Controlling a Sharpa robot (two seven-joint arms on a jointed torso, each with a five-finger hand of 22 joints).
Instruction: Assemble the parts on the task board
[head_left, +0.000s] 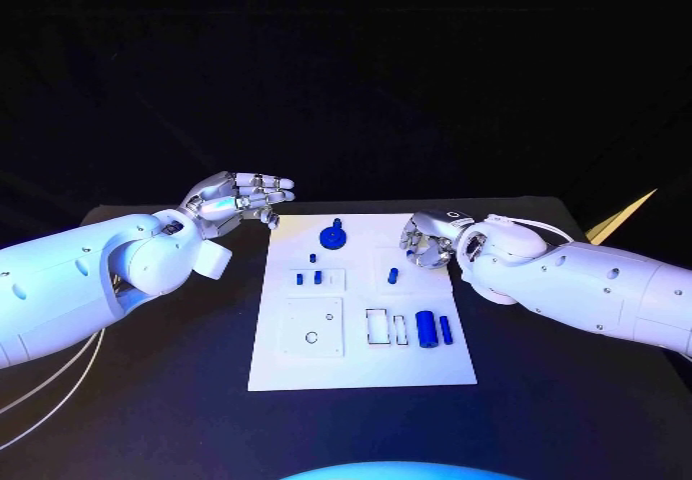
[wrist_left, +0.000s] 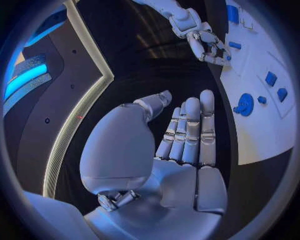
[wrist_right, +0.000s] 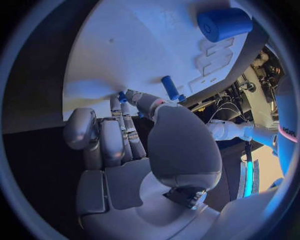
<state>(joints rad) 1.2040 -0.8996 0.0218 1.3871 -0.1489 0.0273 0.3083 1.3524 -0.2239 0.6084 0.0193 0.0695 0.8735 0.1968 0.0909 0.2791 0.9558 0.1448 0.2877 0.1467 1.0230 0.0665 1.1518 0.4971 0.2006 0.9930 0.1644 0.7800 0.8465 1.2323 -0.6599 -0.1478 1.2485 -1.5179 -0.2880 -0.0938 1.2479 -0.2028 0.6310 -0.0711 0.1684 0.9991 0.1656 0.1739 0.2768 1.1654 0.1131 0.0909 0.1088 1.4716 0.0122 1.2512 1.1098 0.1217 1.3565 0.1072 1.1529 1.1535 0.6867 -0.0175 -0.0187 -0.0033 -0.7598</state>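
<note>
Hiding its fingertips over the task board (head_left: 361, 372), right hand (head_left: 430, 238): grip unclear | left hand (head_left: 238, 197) spread, empty | two hands.

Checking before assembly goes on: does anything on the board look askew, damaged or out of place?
Nothing stands out. The task board lies flat, and the blue parts, like the round gear piece and the large cylinder, sit on it undamaged.

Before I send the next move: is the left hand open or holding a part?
Open. The left hand has its fingers straight and apart, palm bare, beside the task board.
</note>
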